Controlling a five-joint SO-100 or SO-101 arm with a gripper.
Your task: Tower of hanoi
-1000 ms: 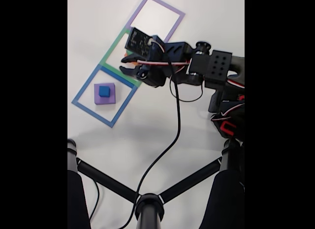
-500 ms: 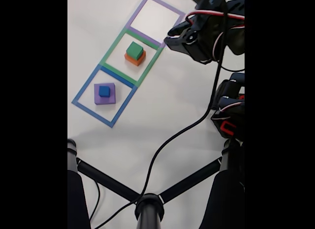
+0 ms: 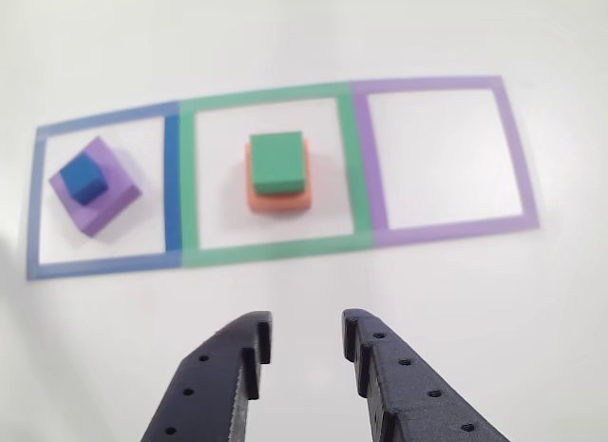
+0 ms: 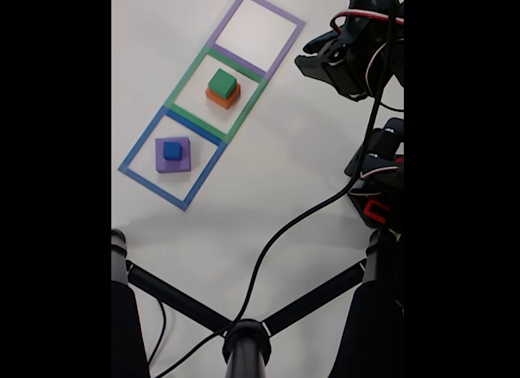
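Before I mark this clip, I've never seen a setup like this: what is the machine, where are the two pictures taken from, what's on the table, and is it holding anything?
The machine is a small robot arm ending in a two-finger gripper. The other view looks forward past the two dark fingers, so that camera seems to ride on the arm. The fixed view looks down from above on the white table, with a dark stand at the bottom.

Three taped squares lie in a row. The blue square holds a small blue block on a larger purple block. The green square holds a green block on an orange block. The purple square holds no block.

The gripper is open, holds nothing, and hangs back from the squares.
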